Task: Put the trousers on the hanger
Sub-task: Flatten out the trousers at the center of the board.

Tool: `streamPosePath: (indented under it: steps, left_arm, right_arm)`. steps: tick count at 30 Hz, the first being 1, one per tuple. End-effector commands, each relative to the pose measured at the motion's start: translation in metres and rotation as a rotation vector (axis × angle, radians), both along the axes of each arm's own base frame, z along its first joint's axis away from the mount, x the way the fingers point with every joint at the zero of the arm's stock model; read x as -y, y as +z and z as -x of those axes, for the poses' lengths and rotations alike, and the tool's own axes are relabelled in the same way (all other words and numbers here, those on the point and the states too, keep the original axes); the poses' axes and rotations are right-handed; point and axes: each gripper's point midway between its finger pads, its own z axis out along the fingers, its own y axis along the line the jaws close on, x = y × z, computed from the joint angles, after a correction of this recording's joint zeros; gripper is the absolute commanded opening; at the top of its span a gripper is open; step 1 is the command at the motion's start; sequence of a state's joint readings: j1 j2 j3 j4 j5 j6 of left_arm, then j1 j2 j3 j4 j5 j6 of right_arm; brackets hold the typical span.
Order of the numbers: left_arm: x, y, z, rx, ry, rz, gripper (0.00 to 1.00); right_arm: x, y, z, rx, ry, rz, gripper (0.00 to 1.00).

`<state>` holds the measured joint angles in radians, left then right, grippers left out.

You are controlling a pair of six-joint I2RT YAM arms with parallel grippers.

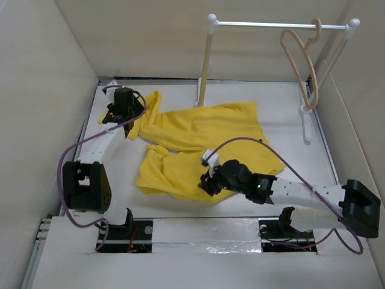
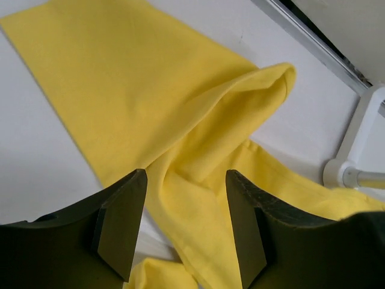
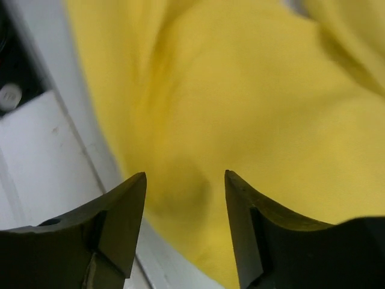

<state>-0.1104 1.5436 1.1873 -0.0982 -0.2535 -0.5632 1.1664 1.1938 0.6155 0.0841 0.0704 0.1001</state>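
The white table [image 1: 283, 114] fills the floor of the walled bay. The yellow trousers [image 1: 198, 129] lie slack at its centre, not yet anywhere near their destination. Their long axis runs roughly 9 to 3 o'clock, with both legs pointing toward 9 and what looks like the waist toward 3. The far leg kinks up toward 10 o'clock.

At 1 o'clock stands the white-posted rack [image 1: 271, 24]. The cream hanger [image 1: 314, 72] dangles from its bar by the hook, well apart from the cloth.

The left gripper [image 1: 123, 114] hovers over the far leg's end at 10 o'clock, its claw spread and holding nothing. Its wrist view shows only a raised fold of fabric beneath the gap. The right gripper [image 1: 207, 174] sits above the near leg at 6 o'clock, its claw likewise parted and empty over the cloth.

The step in hand appears to be arranging or taking hold of the garment. The next move likely calls for pinching fabric cleanly on both sides, or fetching the hanger.
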Motion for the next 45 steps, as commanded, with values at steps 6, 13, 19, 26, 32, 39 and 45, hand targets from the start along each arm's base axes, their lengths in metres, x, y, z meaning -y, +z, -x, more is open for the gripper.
streamPosePath:
  steps: [6,13,19,26,32,39,45]
  left_arm:
    - [0.129,0.029,0.080,0.251,-0.237,0.079,0.43]
    - [0.196,0.004,0.148,0.272,-0.428,0.090,0.00]
    - [0.216,0.011,0.179,0.324,-0.534,0.093,0.02]
    - [0.214,0.021,0.188,0.378,-0.602,0.071,0.20]
    - [0.198,0.023,0.192,0.418,-0.590,0.032,0.33]
    - [0.176,0.024,0.195,0.440,-0.559,0.035,0.35]
    - [0.171,0.030,0.199,0.449,-0.552,0.053,0.44]
  right_arm:
    - [0.116,0.055,-0.158,0.052,-0.560,-0.134,0.00]
    - [0.264,0.032,-0.230,0.008,-1.035,-0.134,0.68]
    - [0.318,-0.006,-0.254,-0.109,-1.150,-0.143,0.93]
    - [0.290,-0.045,-0.272,-0.287,-0.997,-0.166,0.87]
    - [0.268,-0.060,-0.278,-0.369,-0.920,-0.181,0.84]
    - [0.262,-0.059,-0.271,-0.402,-0.912,-0.214,0.39]
    - [0.284,-0.038,-0.246,-0.331,-0.999,-0.320,0.00]
